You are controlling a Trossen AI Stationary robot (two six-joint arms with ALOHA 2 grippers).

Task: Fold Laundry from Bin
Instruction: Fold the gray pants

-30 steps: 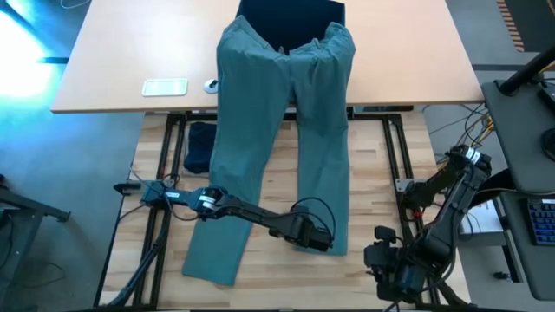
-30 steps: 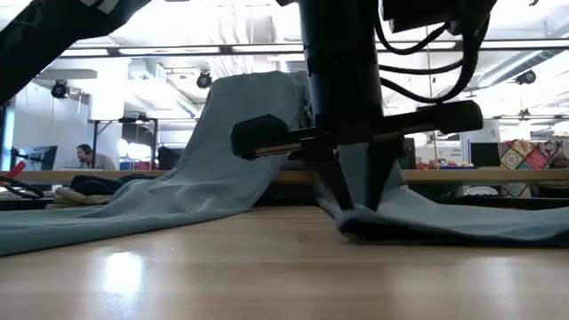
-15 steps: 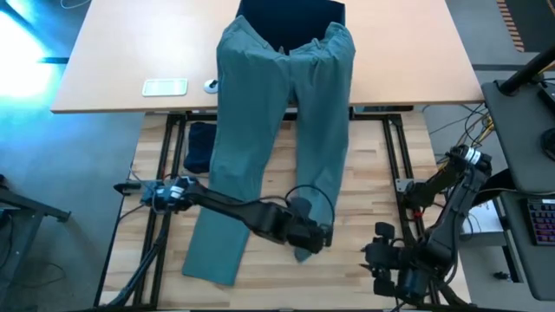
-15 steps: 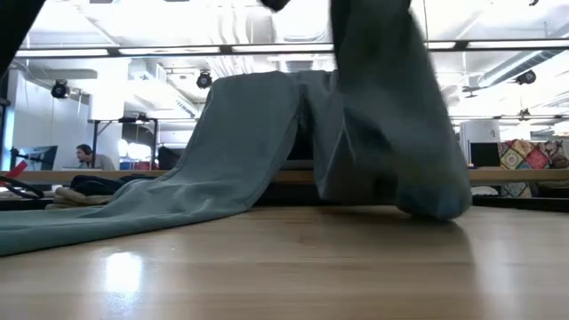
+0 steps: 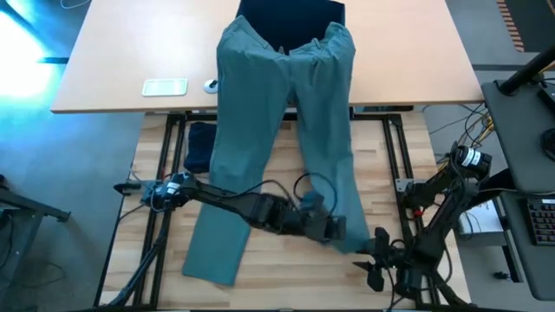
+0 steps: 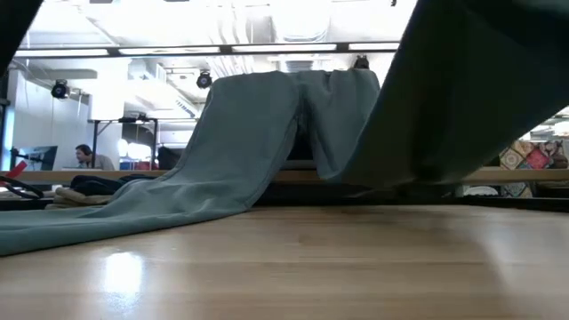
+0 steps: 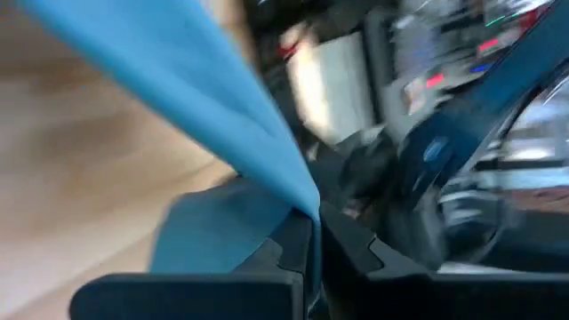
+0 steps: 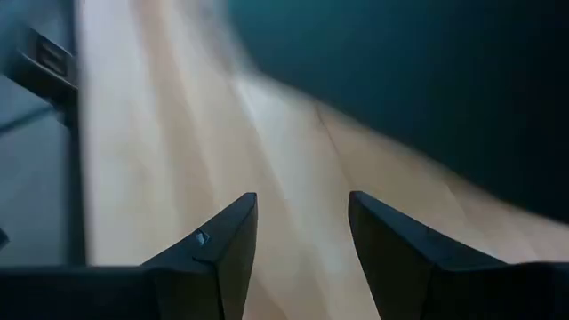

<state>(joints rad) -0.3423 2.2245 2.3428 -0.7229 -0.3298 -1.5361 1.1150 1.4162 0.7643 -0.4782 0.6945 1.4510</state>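
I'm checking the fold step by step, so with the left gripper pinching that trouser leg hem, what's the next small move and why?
Probably open the left gripper and let the hem drop back on the table. The left gripper is shut on the right leg of the teal trousers, lifted off the table, while the right gripper is open, holding nothing.

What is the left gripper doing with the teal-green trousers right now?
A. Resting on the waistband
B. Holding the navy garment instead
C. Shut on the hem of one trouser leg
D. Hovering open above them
C: the left gripper is shut on the hem of the teal-green trousers, the cloth running out from between its fingers.
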